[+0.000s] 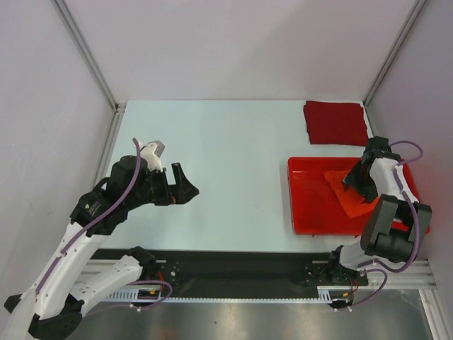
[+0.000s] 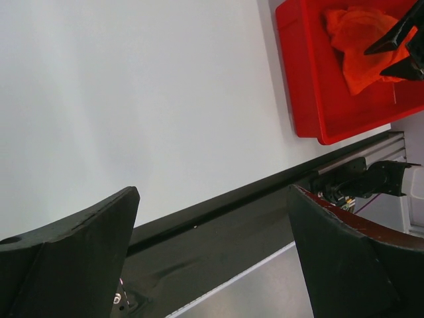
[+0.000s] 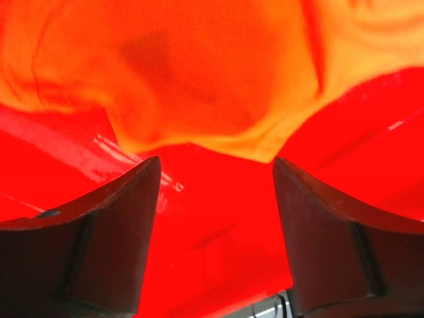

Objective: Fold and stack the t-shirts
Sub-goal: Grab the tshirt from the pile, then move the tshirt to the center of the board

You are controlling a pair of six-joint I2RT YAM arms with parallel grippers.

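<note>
**Top external view**
- Table [image 1: 226, 152]: pale surface with both arms mounted at its near edge.
- Dark red t-shirt [image 1: 335, 122]: a folded square lying flat at the far right corner of the table. It is just beyond the red tray [image 1: 309, 212], outside it, and well apart from both grippers.
- Orange t-shirt [image 1: 341, 180]: a crumpled heap inside the tray, towards its right half.
- Right gripper [image 1: 352, 185]: reaches down into the tray directly over the orange heap. The arm hides much of the cloth, so the jaw gap cannot be read from here.
- Left gripper [image 1: 185, 182]: held above bare table left of centre and pointing right. Its jaws are spread with nothing between them, and it is well apart from both shirts.

**Left wrist view**
- Left fingers [image 2: 79, 265]: at either lower corner of the picture, set wide apart and empty.
- Between the fingers show bare table and the black rail [image 2: 265, 195] at the table's near edge.
- The tray sits at the upper right with the orange t-shirt bunched inside it.
- The right gripper's dark fingertips lie against the right side of that heap.

**Right wrist view**
- Right fingers [image 3: 112, 225]: two dark pads at lower left and lower right, clearly parted.
- Only the glossy red tray floor shows in the gap between them, so no cloth is pinched.
- The orange t-shirt fills the upper half of the picture, just ahead of the tips. Its nearest rounded fold comes down about level with them.
- Whether either pad touches the cloth cannot be told.
</note>
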